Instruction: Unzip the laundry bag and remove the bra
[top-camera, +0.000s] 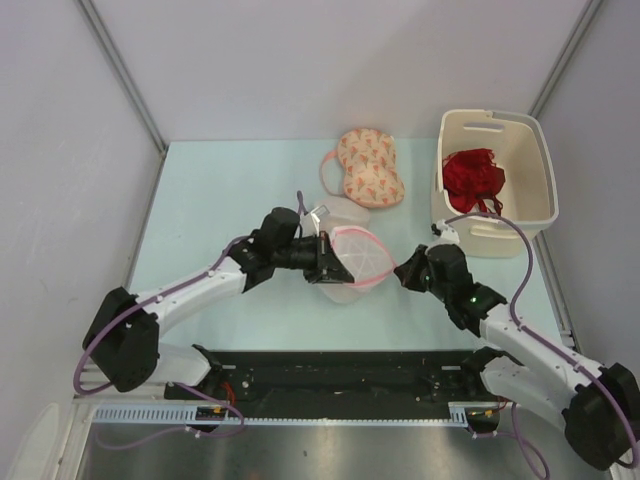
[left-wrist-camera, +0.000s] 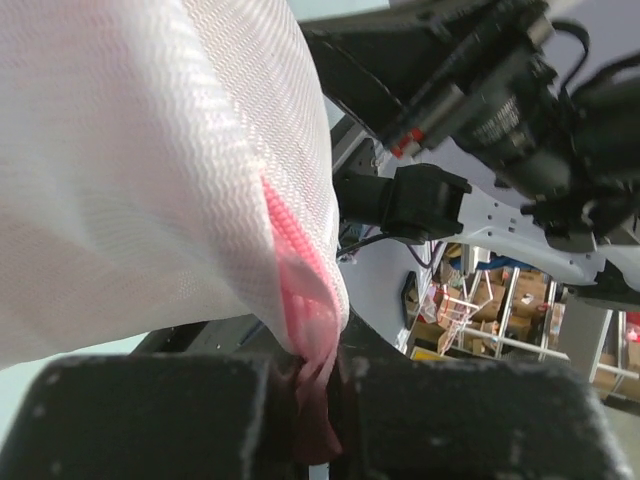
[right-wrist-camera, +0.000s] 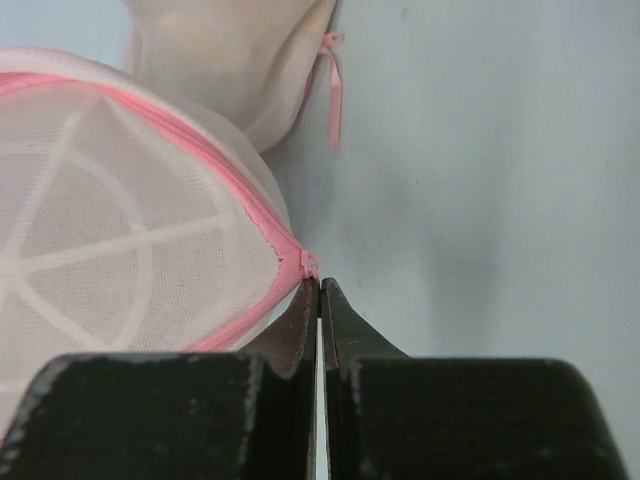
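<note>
bag: round white see-through mesh laundry bag with pink zipper trim (top-camera: 358, 262), with an arm on each side of it

left gripper: the left gripper (top-camera: 325, 258) is on the laundry bag's left side, jaws clamped tight on a fold of the pink trim (left-wrist-camera: 295, 260)

right gripper: the right gripper (top-camera: 403, 270) is at the laundry bag's right edge, jaws pressed together. The tips are right under the small pink zipper slider (right-wrist-camera: 310, 265), and I honestly can't tell if the pull tab is nipped between them.

bra: I can't pick out the plain peach-beige bra itself. There's only a pale tint through the mesh, so my guess is it's inside the laundry bag.

done so far: not much, I reckon. The zip looks closed all the way to the slider, so the arms are set up, one to hold and one to pull.

left to do: run the slider round the rim, open the laundry bag, get the bra out

top view only: shows the clutter beyond the laundry bag. There's a cream patterned bra (top-camera: 370, 168) behind it and a red lacy bra (top-camera: 475, 175) in the beige plastic bin (top-camera: 545, 160) off to its right.

left wrist only: shows the pinch on the trim up close, which the top view hides under the arm

right wrist only: shows the slider and closed teeth, plus a second cream-looking pouch (right-wrist-camera: 230, 60) touching the laundry bag's far side
</note>
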